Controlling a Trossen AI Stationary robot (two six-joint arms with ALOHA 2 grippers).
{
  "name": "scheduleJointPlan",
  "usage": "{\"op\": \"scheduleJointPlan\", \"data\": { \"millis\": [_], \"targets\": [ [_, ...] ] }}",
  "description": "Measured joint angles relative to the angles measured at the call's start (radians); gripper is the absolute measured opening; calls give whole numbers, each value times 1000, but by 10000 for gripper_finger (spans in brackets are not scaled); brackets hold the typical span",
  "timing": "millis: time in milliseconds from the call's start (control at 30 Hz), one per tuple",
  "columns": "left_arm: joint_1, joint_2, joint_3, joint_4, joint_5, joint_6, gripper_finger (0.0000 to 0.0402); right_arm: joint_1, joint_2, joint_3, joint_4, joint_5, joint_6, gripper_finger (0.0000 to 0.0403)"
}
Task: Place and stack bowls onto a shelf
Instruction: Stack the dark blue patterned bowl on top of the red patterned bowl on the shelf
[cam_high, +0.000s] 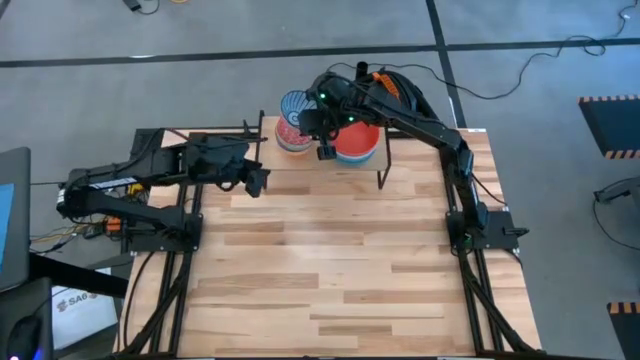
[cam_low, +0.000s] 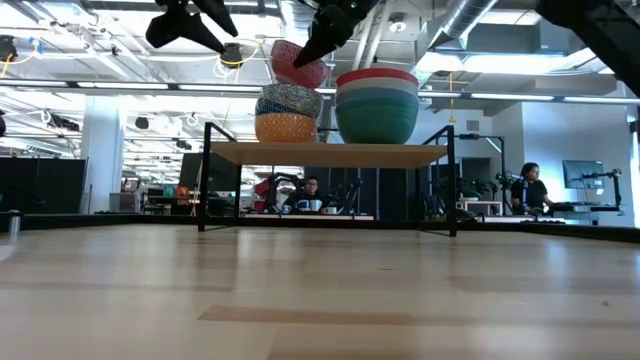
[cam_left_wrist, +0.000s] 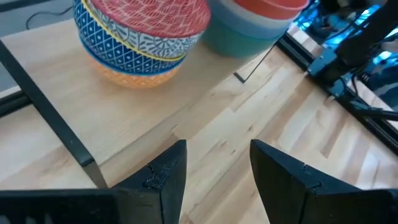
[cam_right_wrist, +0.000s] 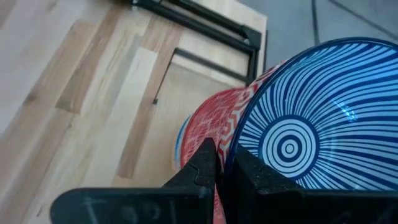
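The shelf (cam_low: 330, 153) stands at the table's far middle and carries two stacks. The right stack (cam_low: 377, 105) has green, light blue and red bowls. The left stack is an orange patterned bowl (cam_low: 285, 128) with a blue-and-white patterned bowl (cam_low: 288, 101) in it, and a grey-and-white patterned bowl with a pink-red inside on top. Above that one tilts a pink patterned bowl (cam_low: 298, 62) with a blue-striped inside (cam_right_wrist: 311, 130), and my right gripper (cam_right_wrist: 222, 160) is shut on it. My left gripper (cam_left_wrist: 217, 168) hangs open to the left of the shelf (cam_high: 258, 182), holding nothing. My right gripper pinches the pink patterned bowl's rim (cam_right_wrist: 225, 146), one finger (cam_right_wrist: 202, 165) on the outer wall and one (cam_right_wrist: 252, 171) inside. The fingers slant down from the table's right. The bowl is tilted over the grey-and-white bowl; whether it rests on that bowl I cannot tell.
The shelf's thin black legs (cam_high: 383, 170) stand on the slatted tabletop (cam_high: 330, 260), which lies bare toward its near edge. Black frame rails (cam_high: 185, 215) run along both table sides. People sit at desks in the room behind (cam_low: 527, 185).
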Motion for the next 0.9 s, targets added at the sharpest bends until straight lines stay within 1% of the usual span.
{"op": "scheduleJointPlan", "data": {
  "millis": [167,300,367,433,533,600,667,900],
  "targets": [
    [30,1,0,13,28,6,160,2,2,-23,18,-2,-23,42],
    [37,-5,0,18,30,7,160,6,21,-20,44,-3,-25,42],
    [37,-4,0,15,32,7,160,8,33,-23,7,-2,-19,42],
    [37,-4,0,16,42,8,160,12,50,-23,29,-2,-22,42],
    [37,-4,0,15,48,4,160,16,55,-23,0,0,-18,42],
    [36,-4,0,15,49,2,160,24,63,-21,28,2,-19,42],
    [36,-4,0,15,55,2,160,26,66,-22,10,7,-23,43],
    [36,-4,0,14,57,2,160,28,66,-22,2,16,-18,61]
  ]
}}
